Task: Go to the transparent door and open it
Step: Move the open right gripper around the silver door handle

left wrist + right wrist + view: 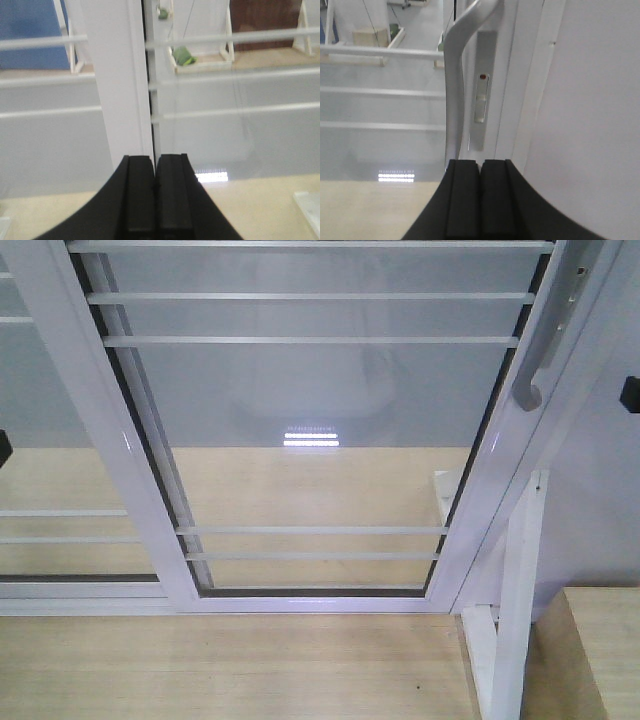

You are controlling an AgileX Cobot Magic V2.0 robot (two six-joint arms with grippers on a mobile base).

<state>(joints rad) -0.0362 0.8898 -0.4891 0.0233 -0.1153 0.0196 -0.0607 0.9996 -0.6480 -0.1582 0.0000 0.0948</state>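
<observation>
The transparent door (320, 390) fills the front view: clear glass in a white frame with thin white horizontal bars. Its curved grey-white handle (541, 345) is on the right stile. In the right wrist view, my right gripper (480, 161) is shut on nothing. It sits just below the handle (452, 90) and the latch plate (481, 95), apart from both. My left gripper (154, 157) is also shut and empty. It faces the white stile (112, 90) where the two glass panels overlap, without touching it.
A second white-framed glass panel (40, 490) stands at the left. A white post (515, 620) and a wooden box (600, 650) stand at the lower right, beside a white wall (595, 100). The floor is pale wood (230, 670). A green object (184, 56) shows through the glass.
</observation>
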